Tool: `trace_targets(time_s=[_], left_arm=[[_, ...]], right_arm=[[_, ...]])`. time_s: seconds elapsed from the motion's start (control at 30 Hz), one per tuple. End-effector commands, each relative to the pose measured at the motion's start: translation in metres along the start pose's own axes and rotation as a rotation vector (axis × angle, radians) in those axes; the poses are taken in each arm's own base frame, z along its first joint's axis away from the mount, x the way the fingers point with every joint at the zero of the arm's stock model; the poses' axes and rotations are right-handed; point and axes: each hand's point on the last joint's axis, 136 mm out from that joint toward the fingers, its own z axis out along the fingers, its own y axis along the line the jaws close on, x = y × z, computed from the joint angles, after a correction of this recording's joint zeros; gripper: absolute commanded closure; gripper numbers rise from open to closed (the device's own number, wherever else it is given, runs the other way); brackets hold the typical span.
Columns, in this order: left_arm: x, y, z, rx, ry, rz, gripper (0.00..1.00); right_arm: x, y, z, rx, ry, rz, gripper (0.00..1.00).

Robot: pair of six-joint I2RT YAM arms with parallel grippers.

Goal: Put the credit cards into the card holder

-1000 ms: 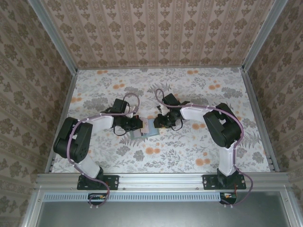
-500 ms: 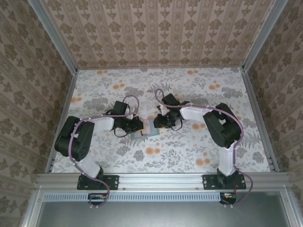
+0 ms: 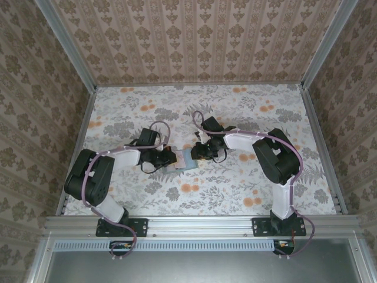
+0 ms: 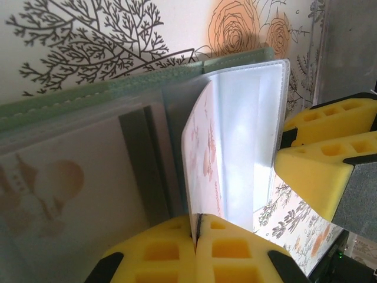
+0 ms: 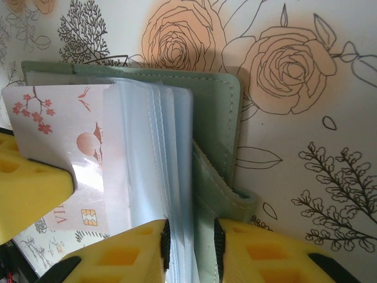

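The card holder (image 5: 221, 106) lies open on the counter (image 3: 235, 118), its grey-green cover flat and its clear sleeves (image 5: 153, 147) standing up from the spine. In the top view the card holder (image 3: 186, 160) sits between the two claws, near the middle of the floral surface.

A white credit card (image 5: 59, 135) with a red blossom print and a chip has one end tucked behind the outermost sleeve. The left claw (image 4: 197, 227) is pressed together on the near edge of this credit card (image 4: 203, 165), its yellow pads meeting around the thin edge. The right claw (image 5: 189, 236) is part open around the edge of the bundle of sleeves at the holder's near edge, just beside the cover's stitched fold.

The claws face each other across the holder, the left claw (image 3: 172, 158) and the right claw (image 3: 198, 152) close together, one yellow finger (image 4: 318, 153) of the right just beside the sleeve.

Bare counter spreads on every side. The wallpapered walls (image 3: 194, 41) and the metal front rail (image 3: 200, 223) stand well apart from the holder.
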Motion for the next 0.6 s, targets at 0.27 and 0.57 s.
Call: trace_targets(time_s=[0.27,0.57], left_arm=[[0.008,0.015,0.022,-0.03,0.04,-0.075,1.0],[0.015,0.006,0.03,-0.008,0.064,-0.06,1.0]], right_arm=[[0.009,-0.001,0.013,0.01,0.038,0.013,0.71],[0.008,0.004,0.015,-0.008,0.038,0.013,0.71]])
